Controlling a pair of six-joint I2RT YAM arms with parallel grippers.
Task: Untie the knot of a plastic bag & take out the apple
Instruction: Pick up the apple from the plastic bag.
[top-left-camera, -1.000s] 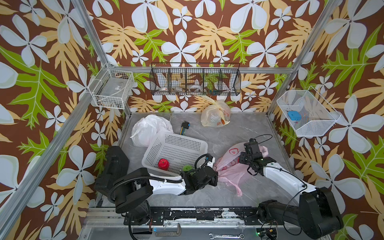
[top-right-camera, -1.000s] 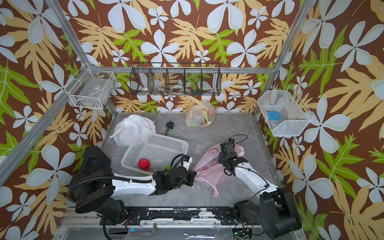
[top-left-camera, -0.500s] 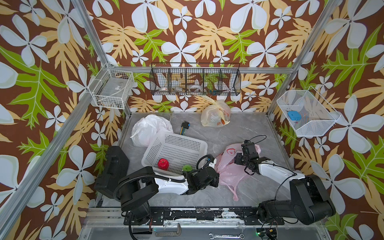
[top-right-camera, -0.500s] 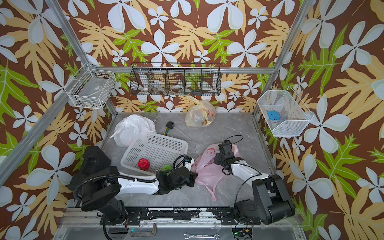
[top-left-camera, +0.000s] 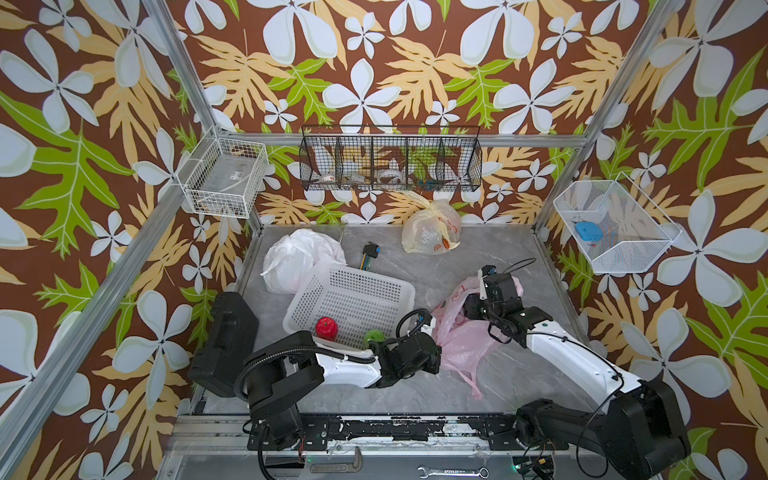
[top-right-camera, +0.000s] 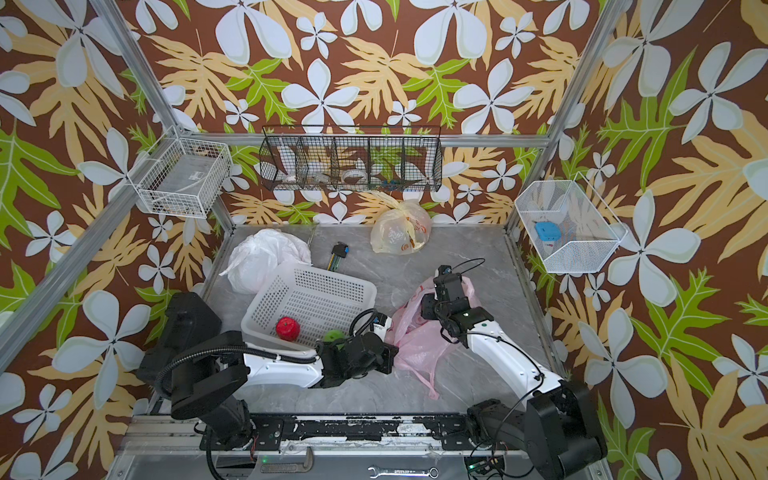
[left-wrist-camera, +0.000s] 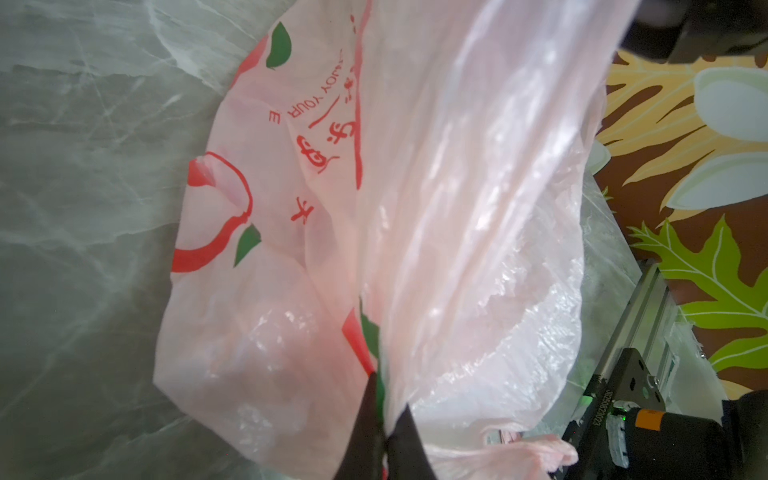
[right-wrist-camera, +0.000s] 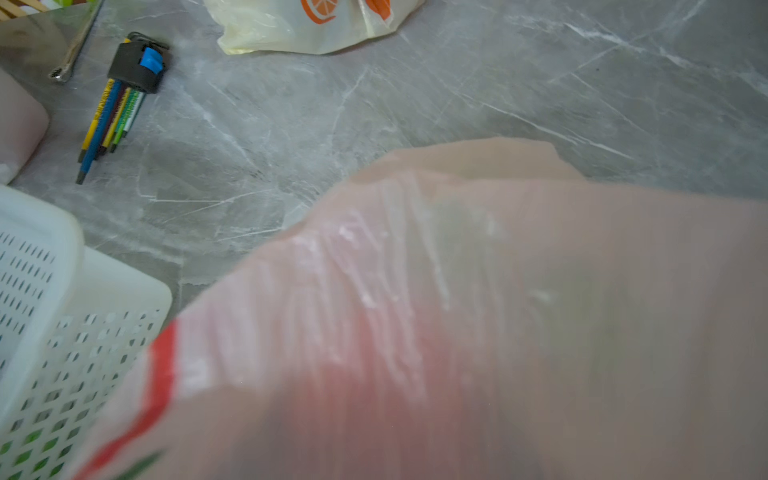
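The pink plastic bag (top-left-camera: 461, 340) with red print lies right of the middle of the table in both top views (top-right-camera: 415, 340). My left gripper (left-wrist-camera: 384, 399) is shut on a fold of its near edge, seen from above at the bag's left side (top-left-camera: 436, 353). My right gripper (top-left-camera: 478, 299) is at the bag's far end, and pink film (right-wrist-camera: 457, 311) covers its wrist view, hiding the jaws. A loose pink handle (top-left-camera: 473, 382) trails toward the front. No knot shows. The apple is in view.
A white perforated basket (top-left-camera: 357, 278) left of the bag holds a red fruit (top-left-camera: 326, 328) and a green one (top-left-camera: 375, 336). At the back lie a white bag (top-left-camera: 297, 253), a hex key set (top-left-camera: 369, 254) and a yellow bag (top-left-camera: 432, 232). Wire baskets hang on the walls.
The right arm shifted and rose a little, its gripper staying at the bag's far end. The left gripper kept its hold, and the bag bunched slightly toward it.
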